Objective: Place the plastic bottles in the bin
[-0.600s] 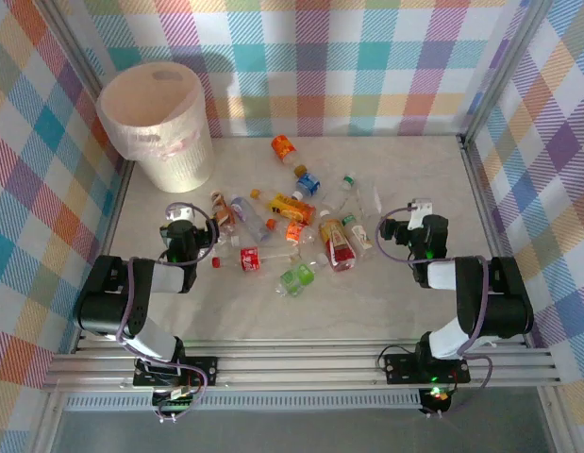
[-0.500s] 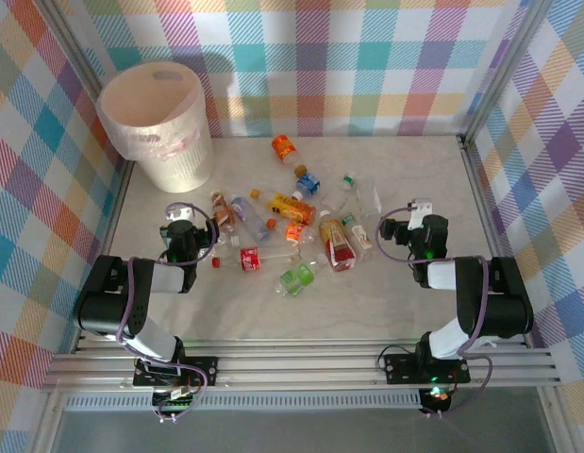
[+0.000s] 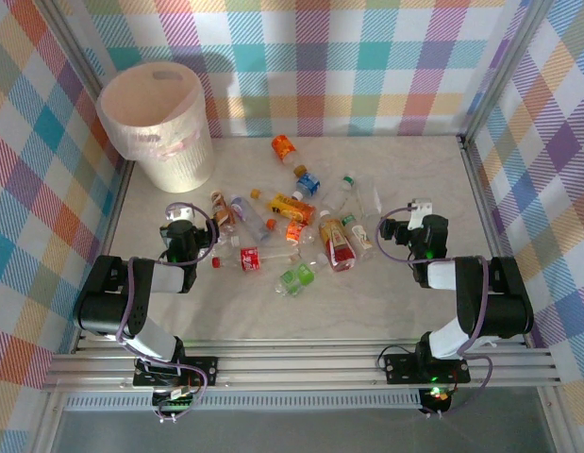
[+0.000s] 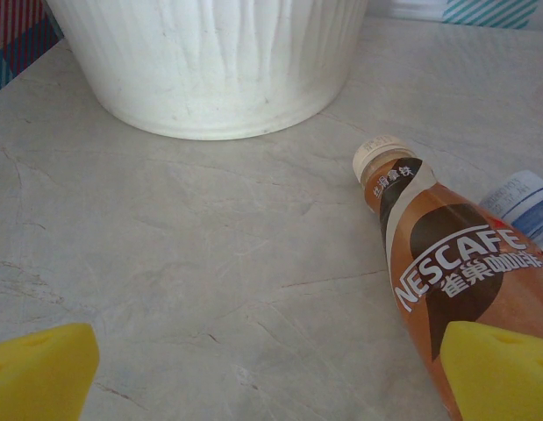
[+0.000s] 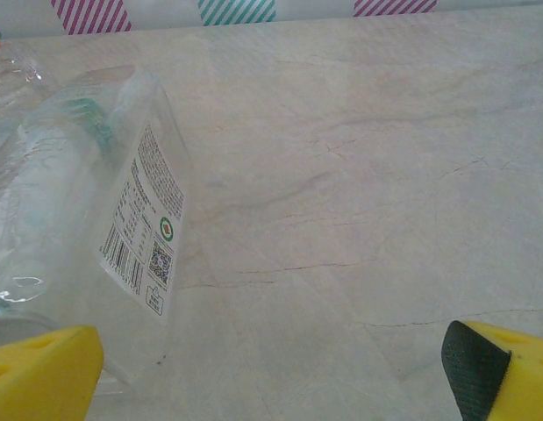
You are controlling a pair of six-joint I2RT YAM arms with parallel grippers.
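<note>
Your bin (image 3: 158, 123) stands in the far left corner of the desk (image 3: 405, 311). The bottles (image 3: 292, 222) lie scattered mid-desk, right of the bin. Your left claw (image 3: 182, 219) sits at the pile's left edge, before the bin. One bottle (image 4: 446, 263) lies beside its right finger, cap toward the bin. Your right claw (image 3: 419, 217) sits at the pile's right edge.

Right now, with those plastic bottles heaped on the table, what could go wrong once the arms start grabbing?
The small coloured plastic bottles lie crowded and touching, so gripping one may roll its neighbours away. The brown Nescafe coffee bottle lies by one pad of the open left fingers, not between them; closing straight might clip it. The clear thin plastic bottle by the open right fingers may crumple or slip.
</note>
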